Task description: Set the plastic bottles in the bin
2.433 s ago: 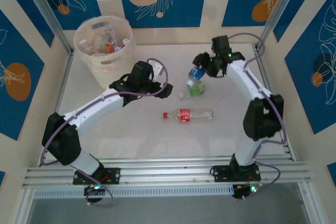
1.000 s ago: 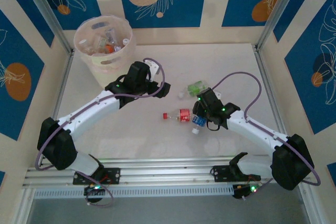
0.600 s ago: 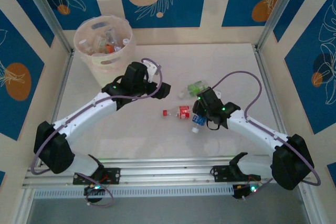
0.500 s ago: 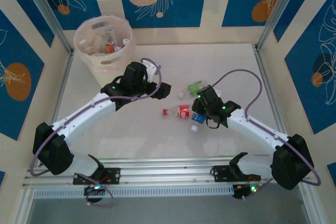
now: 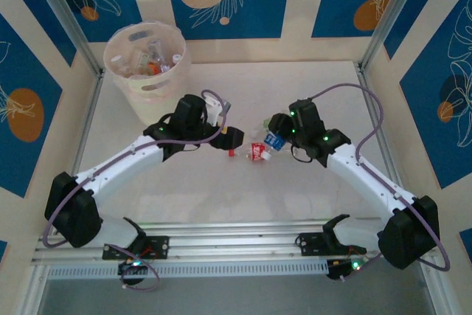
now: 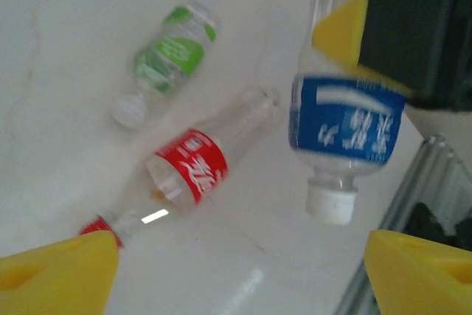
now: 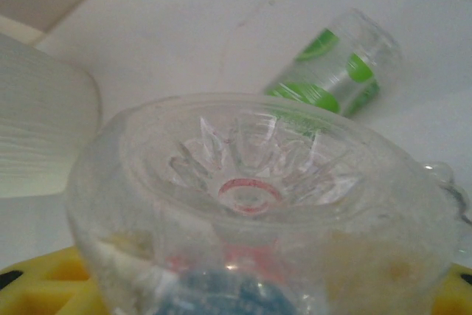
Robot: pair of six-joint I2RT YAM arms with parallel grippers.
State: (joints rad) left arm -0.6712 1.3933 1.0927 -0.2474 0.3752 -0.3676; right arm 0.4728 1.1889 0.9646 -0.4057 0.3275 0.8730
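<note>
White table (image 5: 221, 204), right hand (image 5: 275, 139) grasping blue-label bottle (image 6: 343, 130), left hand (image 5: 231, 138) open over red-label bottle (image 6: 184, 171), green-label bottle (image 6: 168, 58) beside

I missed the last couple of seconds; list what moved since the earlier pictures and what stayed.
The right fingers carried the blue-label bottle from the far side to beside the red-label bottle, staying shut on it. The left fingers, open, swung toward the near side, to that bottle's cap end. The bin stayed put; the green-label bottle barely shifted.
</note>
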